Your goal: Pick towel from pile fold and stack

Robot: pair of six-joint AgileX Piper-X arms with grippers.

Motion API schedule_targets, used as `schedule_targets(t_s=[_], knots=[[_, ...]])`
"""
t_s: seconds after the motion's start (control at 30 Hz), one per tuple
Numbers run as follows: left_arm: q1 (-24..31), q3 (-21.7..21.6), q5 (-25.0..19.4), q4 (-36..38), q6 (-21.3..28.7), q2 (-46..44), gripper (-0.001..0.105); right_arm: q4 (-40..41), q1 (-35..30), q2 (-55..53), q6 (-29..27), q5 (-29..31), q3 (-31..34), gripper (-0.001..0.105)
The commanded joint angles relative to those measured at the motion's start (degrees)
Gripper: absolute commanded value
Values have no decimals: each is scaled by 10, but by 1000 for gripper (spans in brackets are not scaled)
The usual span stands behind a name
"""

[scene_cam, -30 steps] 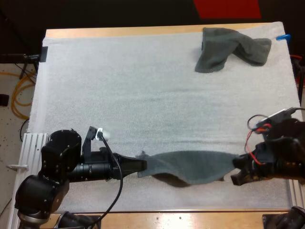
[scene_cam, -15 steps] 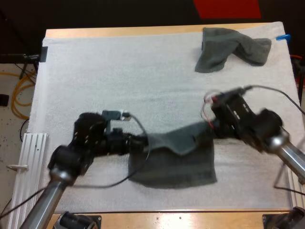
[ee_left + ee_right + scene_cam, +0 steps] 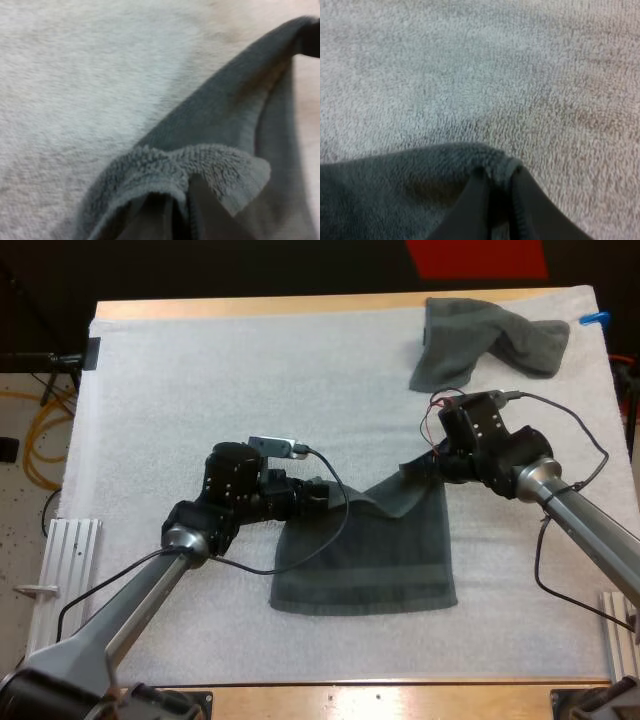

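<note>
A: What is the cloth like?

B: The towel (image 3: 365, 565) is dark grey-green terry with a looped, fuzzy pile. Most of it lies flat as a rough rectangle, and a woven band crosses it close to its near hem.

A: And the far edge?

B: It is lifted off the mat and sags in a soft fold between the two arms. The left end effector (image 3: 328, 496) is closed tight on the towel's far left corner, and the left wrist view has the thick hem curling over right at the grip. The right end effector (image 3: 422, 471) is clamped on the far right corner in the same way, with the pile bunched around it.

A: Where does the towel sit on the desk?

B: It is a little right of the middle, closer to the near edge than to the far one.

A: Any other cloth?

B: A crumpled towel (image 3: 480, 340) of the same colour is heaped at the far right corner, well apart from the first.

A: The surface?

B: A white mat (image 3: 220, 390) with a fine fleecy nap covers almost all of the wooden desk (image 3: 300, 306), leaving a pale timber strip along the far and near edges. Yellow cable (image 3: 40, 435) loops on the speckled floor beyond the left edge.
</note>
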Motion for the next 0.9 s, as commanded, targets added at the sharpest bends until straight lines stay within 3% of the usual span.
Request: schedule_targets(t_s=[0.0,0.23,0.3,0.4,0.47,0.57,0.7,0.8,0.87], knots=[[1,-2,-13,-14,17,2,0,-12,-4,0,-7,-4,-1,0],[1,-2,-79,-27,102,11,0,-46,-6,16,-7,-6,-1,0],[1,-5,-97,-31,119,11,3,-58,-10,17,-6,-17,-1,4],[1,-5,-123,-43,144,11,17,-67,-25,18,12,-57,-1,28],[1,-5,-128,-58,153,11,37,-75,-38,18,21,-78,-1,50],[1,-7,-128,-77,153,11,58,-89,-55,18,21,-85,-1,65],[1,-24,-128,-66,155,9,59,-96,-67,6,19,-84,-1,64],[1,-47,-138,-41,193,-11,59,-96,-68,-21,-9,-82,-1,64],[1,-65,-183,-14,248,-40,59,-94,-68,-48,-36,-78,-1,64]])
